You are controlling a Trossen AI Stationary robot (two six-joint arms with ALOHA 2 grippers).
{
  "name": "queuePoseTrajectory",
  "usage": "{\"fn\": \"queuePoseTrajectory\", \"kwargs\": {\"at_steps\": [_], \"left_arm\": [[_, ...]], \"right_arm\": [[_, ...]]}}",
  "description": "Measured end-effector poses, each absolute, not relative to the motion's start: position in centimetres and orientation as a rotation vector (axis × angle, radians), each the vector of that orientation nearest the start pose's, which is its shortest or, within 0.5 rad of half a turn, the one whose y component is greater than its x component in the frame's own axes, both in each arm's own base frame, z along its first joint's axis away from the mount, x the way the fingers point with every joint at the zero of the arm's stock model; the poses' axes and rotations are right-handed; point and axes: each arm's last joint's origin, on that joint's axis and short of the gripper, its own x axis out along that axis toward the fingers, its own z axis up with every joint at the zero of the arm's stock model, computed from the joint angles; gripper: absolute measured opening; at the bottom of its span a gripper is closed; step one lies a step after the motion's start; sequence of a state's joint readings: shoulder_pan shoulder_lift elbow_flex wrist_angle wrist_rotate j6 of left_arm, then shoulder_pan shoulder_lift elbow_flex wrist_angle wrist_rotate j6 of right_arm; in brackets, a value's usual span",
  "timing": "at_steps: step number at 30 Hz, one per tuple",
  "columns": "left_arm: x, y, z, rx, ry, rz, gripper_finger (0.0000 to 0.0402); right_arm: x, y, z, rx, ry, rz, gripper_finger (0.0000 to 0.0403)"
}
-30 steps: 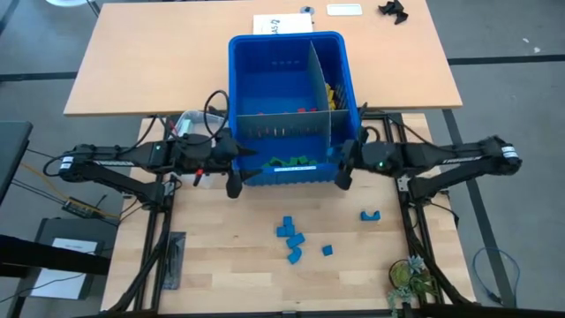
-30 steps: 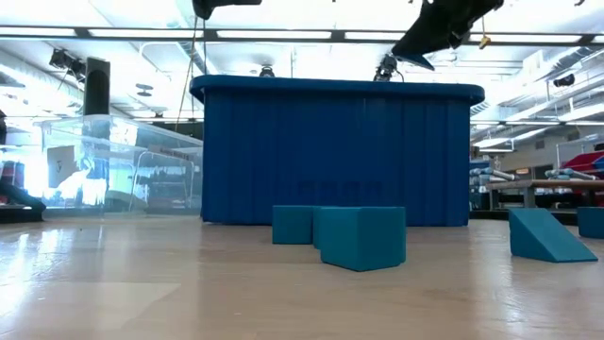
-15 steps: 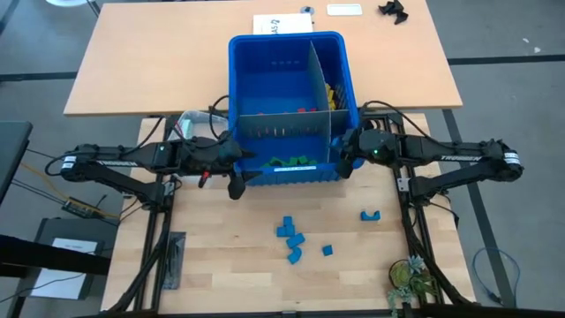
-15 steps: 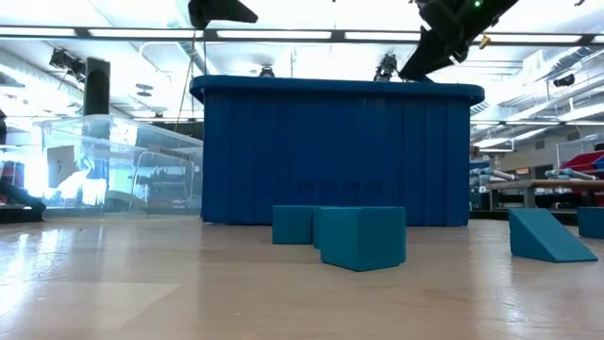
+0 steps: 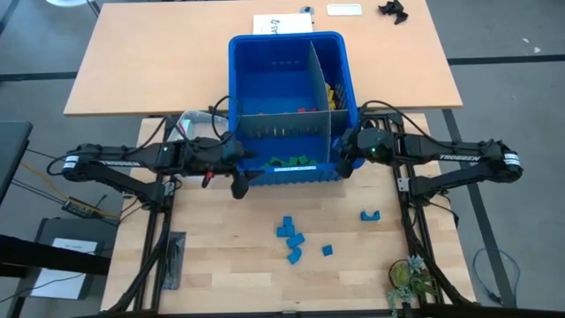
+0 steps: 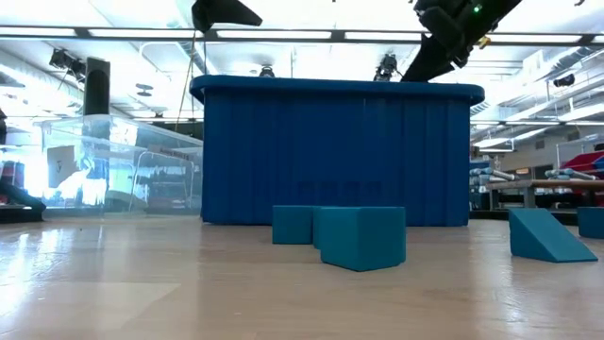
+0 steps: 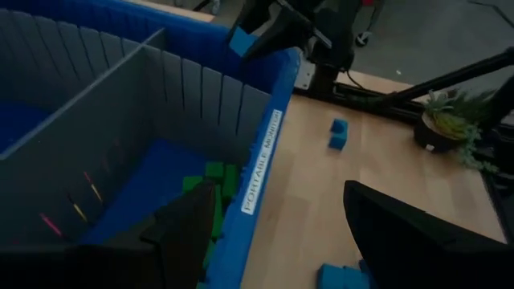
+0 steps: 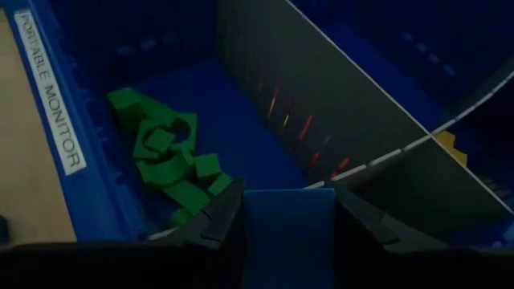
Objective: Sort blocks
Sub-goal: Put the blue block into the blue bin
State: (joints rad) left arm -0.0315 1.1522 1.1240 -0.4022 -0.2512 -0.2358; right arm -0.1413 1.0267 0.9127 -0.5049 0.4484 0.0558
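In the high view both arms are reaching in level from the frame's sides toward the lower edge of the big blue bin (image 5: 291, 53). The left gripper (image 5: 237, 181) is hovering at the bin's lower-left corner, its fingers standing wide apart with nothing between them — one finger over the bin's front compartment, the other over the table (image 5: 221, 256). The right gripper (image 5: 346, 152) is hanging over the bin's lower-right corner, its fingers pinching a blue block (image 8: 287, 221) above the front compartment's end.

A pile of green blocks (image 5: 291, 162) is lying in that front compartment; their number cannot be told. Some yellow blocks (image 5: 328, 95) are showing in the narrow right compartment. On the table below the bin, about six loose blue blocks (image 5: 291, 237) are lying — four clustered at centre, one small one just right of them, one arch-shaped one farther right.
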Motion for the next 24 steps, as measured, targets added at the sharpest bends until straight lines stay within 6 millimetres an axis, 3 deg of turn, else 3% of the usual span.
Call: {"fn": "queuePoseTrajectory", "kwargs": {"at_steps": [9,24], "left_arm": [[25.3,-1.9,34.7,-0.142,0.474,0.213,0.0284],[26.1,-2.2,33.8,-0.213,0.497,0.231,0.0284]], "right_arm": [[20.4,-4.2,30.3,-0.094,0.661,-0.574,0.0131],[19.3,-6.0,29.5,0.127,0.687,-0.685,0.0131]]}}
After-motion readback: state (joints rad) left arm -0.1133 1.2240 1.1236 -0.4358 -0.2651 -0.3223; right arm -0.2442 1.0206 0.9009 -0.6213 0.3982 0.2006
